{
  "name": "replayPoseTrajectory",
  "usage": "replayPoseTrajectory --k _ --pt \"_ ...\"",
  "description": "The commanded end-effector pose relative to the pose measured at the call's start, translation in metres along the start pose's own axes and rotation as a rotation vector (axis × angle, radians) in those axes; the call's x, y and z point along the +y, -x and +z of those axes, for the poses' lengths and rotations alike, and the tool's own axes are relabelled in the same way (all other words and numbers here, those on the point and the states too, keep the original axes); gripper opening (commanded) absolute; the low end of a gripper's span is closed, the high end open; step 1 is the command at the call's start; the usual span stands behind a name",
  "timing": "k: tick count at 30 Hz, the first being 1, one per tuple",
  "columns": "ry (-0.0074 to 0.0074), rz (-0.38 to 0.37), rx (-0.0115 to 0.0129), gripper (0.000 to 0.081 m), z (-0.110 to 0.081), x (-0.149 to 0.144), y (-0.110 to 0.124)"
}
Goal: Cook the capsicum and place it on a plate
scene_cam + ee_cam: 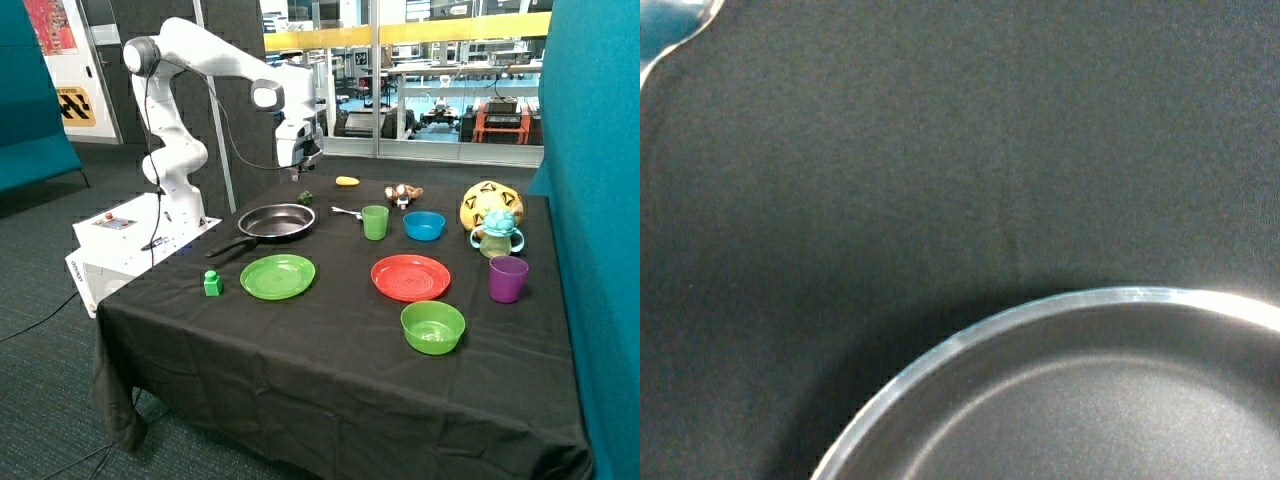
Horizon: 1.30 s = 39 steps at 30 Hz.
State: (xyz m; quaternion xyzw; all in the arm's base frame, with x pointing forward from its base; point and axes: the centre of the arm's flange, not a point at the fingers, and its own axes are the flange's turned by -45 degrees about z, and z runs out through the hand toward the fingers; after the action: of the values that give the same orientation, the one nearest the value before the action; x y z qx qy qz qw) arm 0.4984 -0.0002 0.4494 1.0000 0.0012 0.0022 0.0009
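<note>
The capsicum [305,198] is a small dark green lump lying on the black cloth just behind the far rim of the black frying pan [277,220]. The pan is empty. My gripper [302,162] hangs in the air above the capsicum and the pan's far edge, well clear of both. The lime-green plate [278,276] lies empty in front of the pan, near the table's front. In the wrist view only the pan's curved rim [1040,312], black cloth and a bit of shiny metal in the top-left corner show; the capsicum is out of that view.
A green cup [375,221], spoon [346,211], blue bowl [424,225], red plate [410,277], green bowl [432,326] and purple cup [507,278] stand beside the pan. A green block [212,284] sits near the pan handle. A yellow item [347,181] lies at the back edge.
</note>
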Motion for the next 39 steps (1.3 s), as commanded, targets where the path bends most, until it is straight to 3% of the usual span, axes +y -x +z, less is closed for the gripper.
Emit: replayPoseTrajectory --k 1,4,6,9,17,22,31,39 --pt "-0.0017 0.054 -0.0045 0.0808 -0.001 0.000 -0.002" --pt "-0.0017 0.023 -0.0045 0.0808 0.004 0.007 0.011" --pt "-0.0018 0.013 -0.0045 0.0566 0.006 0.009 0.018" --pt "-0.0018 0.006 -0.0045 0.0476 0.010 0.009 0.028" --pt "-0.0018 -0.023 -0.0044 0.0465 0.016 0.002 0.058" --pt "-0.0019 -0.061 -0.0044 0.0470 0.021 -0.018 0.072" --pt "-0.0020 -0.087 -0.0044 0.0481 0.024 -0.047 0.075" --pt "-0.0021 -0.154 -0.0043 0.0487 0.029 -0.080 0.079"
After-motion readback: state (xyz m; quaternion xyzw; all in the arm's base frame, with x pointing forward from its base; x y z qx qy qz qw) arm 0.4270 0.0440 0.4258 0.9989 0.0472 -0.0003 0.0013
